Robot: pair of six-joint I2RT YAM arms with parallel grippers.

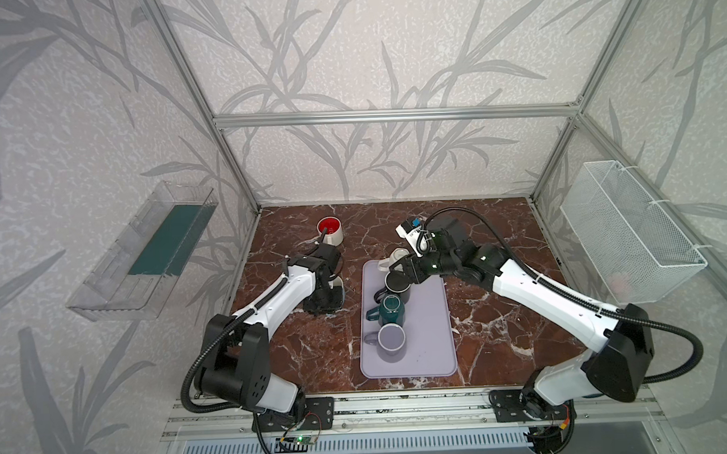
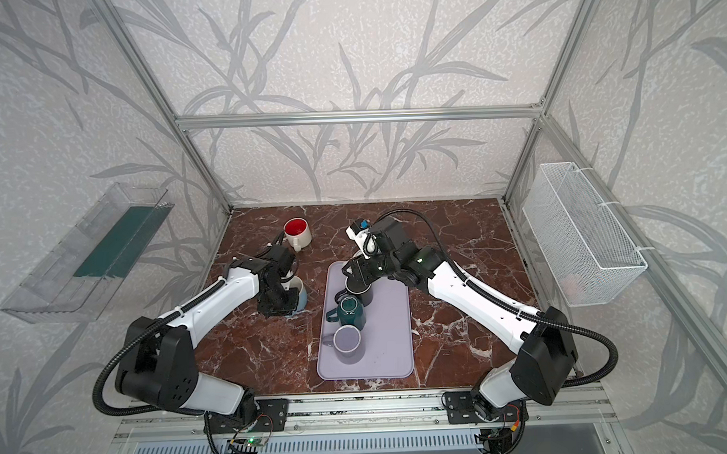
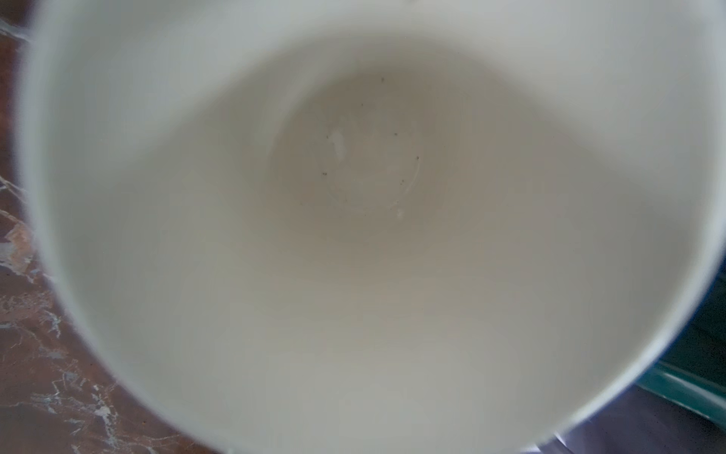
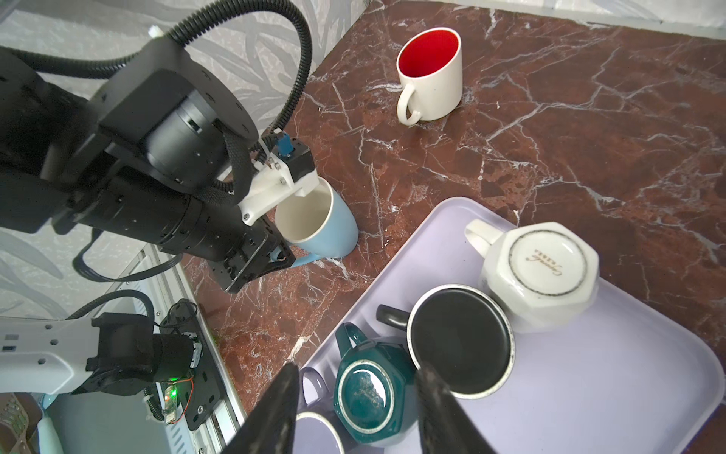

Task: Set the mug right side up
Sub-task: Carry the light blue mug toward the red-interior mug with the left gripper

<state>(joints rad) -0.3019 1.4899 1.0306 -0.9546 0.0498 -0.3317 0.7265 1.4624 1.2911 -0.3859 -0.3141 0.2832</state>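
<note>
Handle of the blue mug clenched in the left fingers, mug upright on the tabletop just beside the lavender tray, right fingers spread empty above that tray; we judge a sideways pull before release would topple it.

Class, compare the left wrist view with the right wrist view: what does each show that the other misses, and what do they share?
Left wrist only: dark specks on the cream inner bottom of the light-blue ceramic mug. Right wrist only: the left gripper at that mug's handle, the white ceramic mug with red inside, and the black ceramic mug. Both: the light-blue mug's cream interior and the brown marble tabletop.
</note>
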